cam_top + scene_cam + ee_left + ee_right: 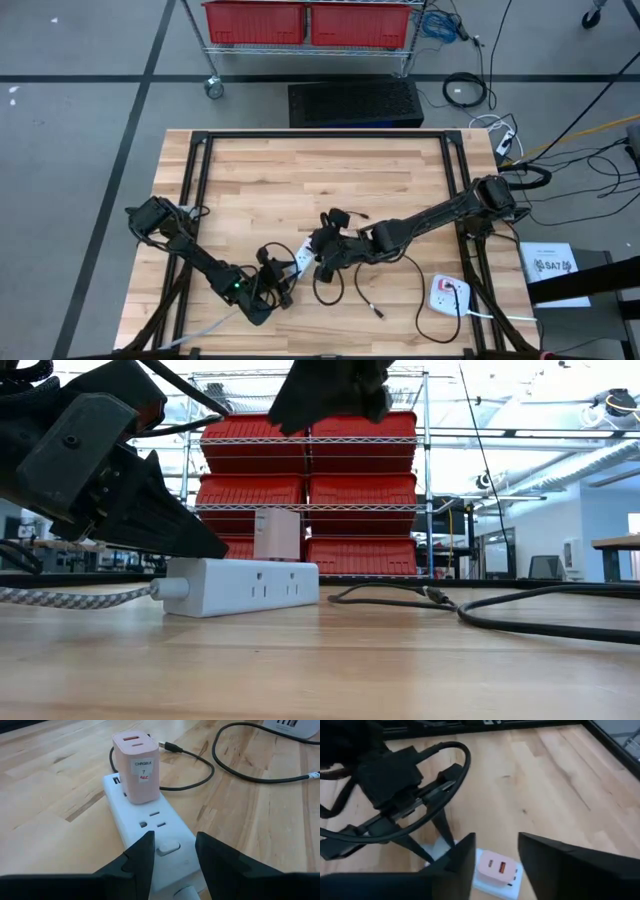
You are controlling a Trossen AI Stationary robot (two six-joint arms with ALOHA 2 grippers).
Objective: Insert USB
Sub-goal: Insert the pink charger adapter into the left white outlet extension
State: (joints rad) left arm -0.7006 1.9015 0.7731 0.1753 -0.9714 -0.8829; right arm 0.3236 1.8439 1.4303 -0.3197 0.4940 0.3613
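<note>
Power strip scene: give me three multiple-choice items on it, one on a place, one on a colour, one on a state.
1. Where does the charger sit?
A. plugged into the power strip
B. loose on the table
C. on the red bins

2. What colour is the charger?
A. black
B. pink
C. blue

3. How does the left gripper stand to the strip?
A. shut on the cable
B. far from the strip
C. fingers on either side of the strip's end

Key: 1 A, the left wrist view shows it upright in the strip's outlets; 2 B, both wrist views show a pink body; 3 C, the strip's end lies between the two fingers.
</note>
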